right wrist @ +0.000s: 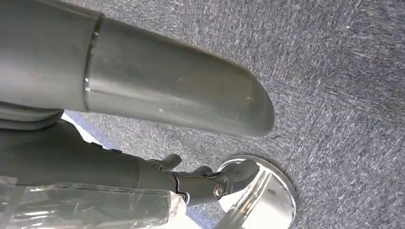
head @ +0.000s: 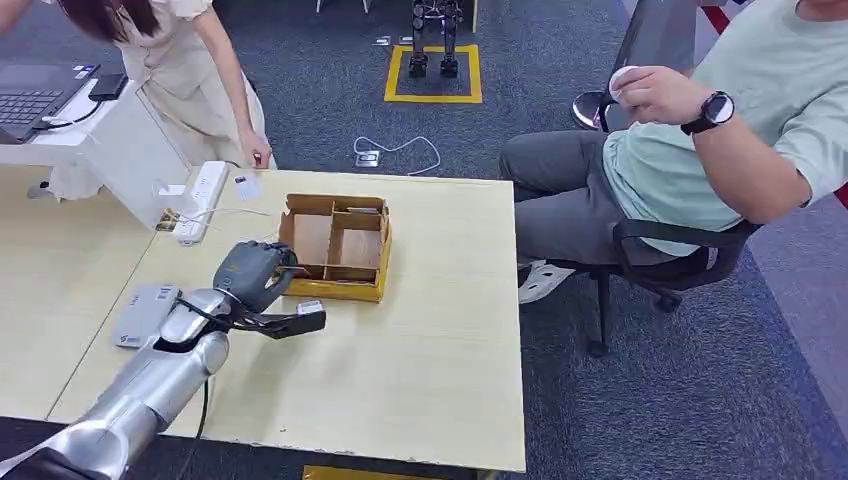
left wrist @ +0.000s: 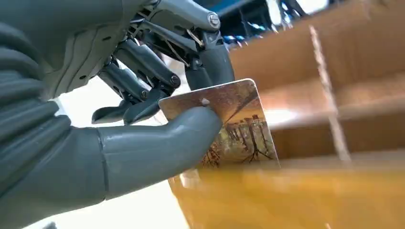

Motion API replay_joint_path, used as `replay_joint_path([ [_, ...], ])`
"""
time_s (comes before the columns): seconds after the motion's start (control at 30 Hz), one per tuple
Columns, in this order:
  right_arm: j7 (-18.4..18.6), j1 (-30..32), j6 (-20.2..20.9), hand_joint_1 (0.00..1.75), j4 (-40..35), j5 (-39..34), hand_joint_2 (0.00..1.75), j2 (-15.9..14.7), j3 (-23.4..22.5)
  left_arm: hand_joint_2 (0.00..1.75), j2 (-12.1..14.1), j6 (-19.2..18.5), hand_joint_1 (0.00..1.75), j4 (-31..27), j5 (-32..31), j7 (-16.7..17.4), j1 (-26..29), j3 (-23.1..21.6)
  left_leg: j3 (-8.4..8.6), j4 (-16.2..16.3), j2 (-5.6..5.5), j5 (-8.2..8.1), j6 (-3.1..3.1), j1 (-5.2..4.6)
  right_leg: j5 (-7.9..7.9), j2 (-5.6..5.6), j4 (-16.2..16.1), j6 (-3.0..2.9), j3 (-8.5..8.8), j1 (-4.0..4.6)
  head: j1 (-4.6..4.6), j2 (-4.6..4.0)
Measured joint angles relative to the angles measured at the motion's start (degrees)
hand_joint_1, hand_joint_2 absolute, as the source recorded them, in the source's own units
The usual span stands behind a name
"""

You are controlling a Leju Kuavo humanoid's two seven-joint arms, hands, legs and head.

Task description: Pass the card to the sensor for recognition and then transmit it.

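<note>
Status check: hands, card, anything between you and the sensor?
Left hand pinches the card, thumb over fingers, at the edge of the cardboard box. Right hand hangs over carpet, holding nothing. Grey sensor on table, path unobstructed.

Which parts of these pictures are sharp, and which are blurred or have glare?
Left wrist view: the left hand and the card it pinches are sharp, the cardboard box behind is blurred. Head view: even light, the table sharp. Right wrist view: bright glare on the round metal base.

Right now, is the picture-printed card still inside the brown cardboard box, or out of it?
Still partly inside. The left hand pinches the card between thumb and fingers, at the edge of the box.
</note>
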Motion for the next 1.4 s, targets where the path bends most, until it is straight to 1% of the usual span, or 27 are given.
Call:
replay_joint_path([
  [0.07,0.0,0.0,0.0,0.0,0.0,-0.2,0.0,0.0,0.0,1.75,0.0,1.4,1.75,-0.4,0.0,0.8,-1.1,0.8,0.0,0.0,-0.01,0.01,0.02,0.0,0.01,-0.02,0.0,0.01,0.0,0.0,0.0,-0.02],
  [0.17,0.0,0.1,0.0,0.0,0.0,-0.3,0.0,0.0,0.0,1.75,-0.2,2.2,1.75,-1.4,-0.4,1.5,-2.2,1.5,0.0,0.0,-0.01,0.01,0.02,-0.01,0.02,-0.01,0.0,0.03,0.01,0.0,-0.02,-0.02],
  [0.3,0.0,0.1,0.0,0.0,0.0,-0.3,0.0,0.0,0.0,1.75,-0.6,2.3,1.75,-2.5,-1.0,2.4,-2.4,1.7,-0.01,0.0,0.01,0.01,0.02,-0.01,0.03,0.01,0.0,0.04,0.01,-0.01,0.0,-0.02],
  [0.77,0.0,0.2,0.0,0.0,0.0,-0.3,0.0,0.0,0.0,1.75,-1.3,2.2,1.75,-3.3,-1.6,2.7,-2.5,1.9,-0.01,0.0,0.0,0.01,0.02,-0.01,0.03,0.0,0.0,0.04,0.01,-0.01,0.0,0.0],
  [1.1,0.1,0.2,0.0,0.0,0.0,-0.3,0.0,0.0,0.0,1.75,-1.4,2.6,1.75,-3.3,-4.0,5.4,-4.5,3.0,-0.01,0.0,0.0,0.01,0.02,-0.01,0.03,0.0,0.0,0.04,0.01,-0.01,0.0,0.0],
  [1.13,0.2,0.2,0.0,0.0,0.0,-0.2,0.0,0.0,0.0,1.75,-1.4,3.1,1.75,-3.3,-4.5,6.0,-4.6,3.1,-0.01,0.0,0.0,0.01,0.02,-0.01,0.03,0.01,0.0,0.04,0.0,-0.01,0.0,0.0],
  [1.23,0.9,0.1,0.2,0.0,0.0,0.7,0.0,0.1,0.2,1.75,-2.5,8.1,1.75,-1.7,-8.5,11.0,-6.5,4.0,-0.05,0.0,-0.06,0.02,0.03,-0.01,0.04,-0.03,0.0,0.05,-0.02,-0.01,0.0,0.0],
  [1.3,1.0,-0.2,0.4,0.0,0.0,1.0,0.0,0.3,0.3,1.75,-3.2,9.5,1.75,-0.3,-10.5,12.9,-8.5,4.6,-0.05,0.0,-0.05,0.02,0.03,-0.01,0.06,-0.04,0.0,0.04,-0.01,-0.01,0.0,-0.02],
  [1.4,1.4,-0.5,0.7,0.0,0.0,1.5,0.0,0.5,0.7,1.75,-4.2,12.7,1.75,2.2,-13.7,16.5,-11.0,5.3,-0.06,0.0,-0.05,0.03,0.03,-0.01,0.09,-0.03,0.0,0.05,-0.01,-0.01,0.0,0.0],
])
